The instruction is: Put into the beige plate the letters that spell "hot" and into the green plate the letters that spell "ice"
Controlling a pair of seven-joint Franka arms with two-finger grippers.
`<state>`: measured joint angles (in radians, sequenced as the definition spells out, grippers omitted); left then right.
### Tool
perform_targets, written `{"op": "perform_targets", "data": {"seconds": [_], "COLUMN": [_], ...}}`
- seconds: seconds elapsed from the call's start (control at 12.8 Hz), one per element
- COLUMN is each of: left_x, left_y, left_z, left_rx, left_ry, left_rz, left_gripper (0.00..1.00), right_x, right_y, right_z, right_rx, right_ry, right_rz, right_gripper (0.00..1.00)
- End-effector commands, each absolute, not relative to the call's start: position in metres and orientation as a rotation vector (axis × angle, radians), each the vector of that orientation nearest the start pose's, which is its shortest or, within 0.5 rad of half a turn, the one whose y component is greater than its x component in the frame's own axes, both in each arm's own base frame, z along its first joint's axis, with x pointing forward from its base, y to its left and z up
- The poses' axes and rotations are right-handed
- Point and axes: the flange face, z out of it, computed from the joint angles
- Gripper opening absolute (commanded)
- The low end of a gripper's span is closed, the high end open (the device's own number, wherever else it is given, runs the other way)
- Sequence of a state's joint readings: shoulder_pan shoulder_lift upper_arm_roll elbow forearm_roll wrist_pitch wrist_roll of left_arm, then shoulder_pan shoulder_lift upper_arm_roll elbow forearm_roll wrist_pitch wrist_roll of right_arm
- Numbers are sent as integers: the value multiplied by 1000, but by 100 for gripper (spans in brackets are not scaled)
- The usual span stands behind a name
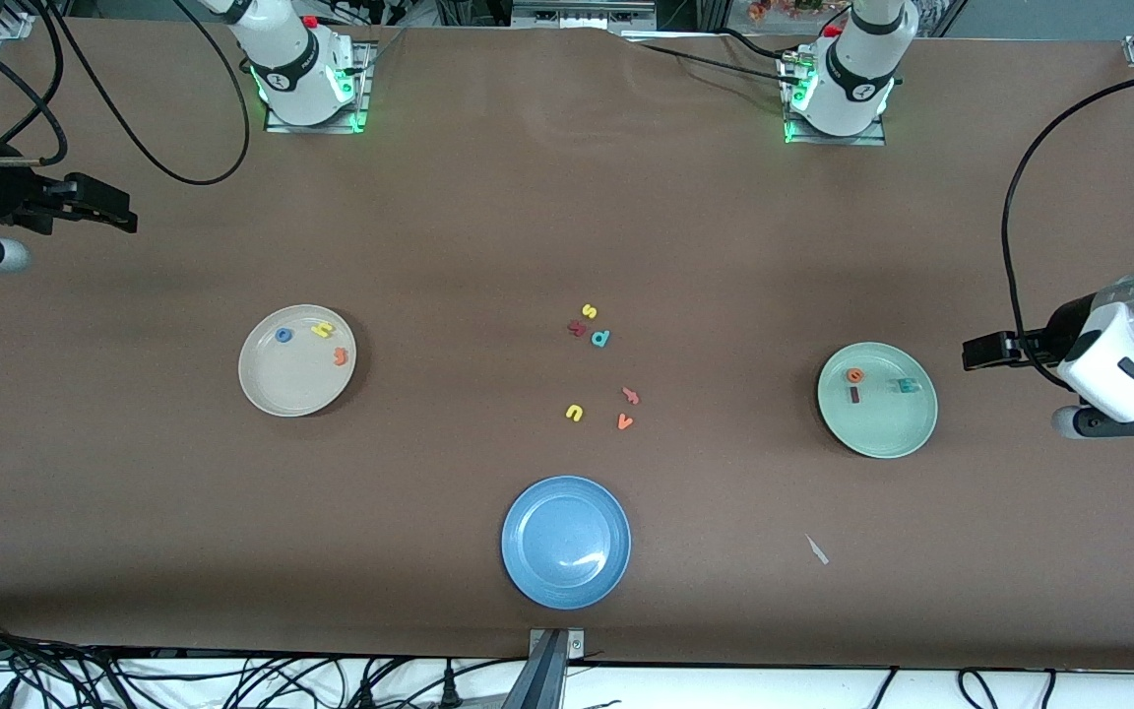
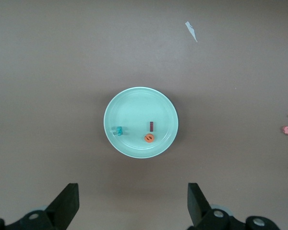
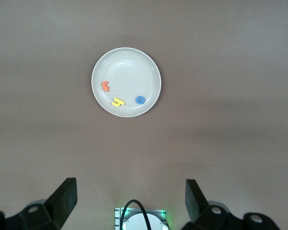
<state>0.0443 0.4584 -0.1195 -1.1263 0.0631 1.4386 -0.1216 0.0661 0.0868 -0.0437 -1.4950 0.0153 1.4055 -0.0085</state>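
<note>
The beige plate (image 1: 286, 389) (image 3: 129, 67) holds the blue o (image 1: 283, 335) (image 3: 140, 99), yellow h (image 1: 322, 330) (image 3: 117, 101) and orange t (image 1: 340, 356) (image 3: 105, 86). In the green plate (image 1: 882, 428) (image 2: 134, 103) lie the orange e (image 1: 854, 375) (image 2: 149, 138), dark red i (image 1: 853, 395) (image 2: 152, 126) and teal c (image 1: 906, 387) (image 2: 118, 130). My left gripper (image 1: 980, 353) (image 2: 133, 191) hangs open and empty over bare table at the left arm's end, off the green plate. My right gripper (image 1: 104, 209) (image 3: 130, 184) is open and empty, high over the right arm's end.
A blue plate (image 1: 566, 542) sits near the front edge. Loose letters lie mid-table: yellow s (image 1: 589, 311), dark red k (image 1: 577, 329), teal one (image 1: 600, 339), yellow u (image 1: 574, 413), orange v (image 1: 625, 421), a pinkish one (image 1: 630, 396). A white scrap (image 1: 817, 549) lies near the green plate.
</note>
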Motion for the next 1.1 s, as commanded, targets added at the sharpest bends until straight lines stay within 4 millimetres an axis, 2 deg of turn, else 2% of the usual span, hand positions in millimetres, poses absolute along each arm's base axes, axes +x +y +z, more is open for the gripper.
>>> {"op": "perform_targets", "data": {"seconds": [0.0,0.24,1.02], "left_x": [658,650,651], "left_y": [-25,-18,-16], "left_z": [557,553,544], "left_rx": [-3155,-3167,-3165], "left_ry": [-59,-81,-88], "left_rz": [167,75,102], "left_gripper": [98,99,100], "right_x": [560,560,560], "right_y": [16,17,17], "right_z": [598,598,597], "right_rx": [-3100,-3100,-3099], "right_ry": [-58,-61,-61], "right_rz": [269,269,279], "right_gripper": [100,100,100]}}
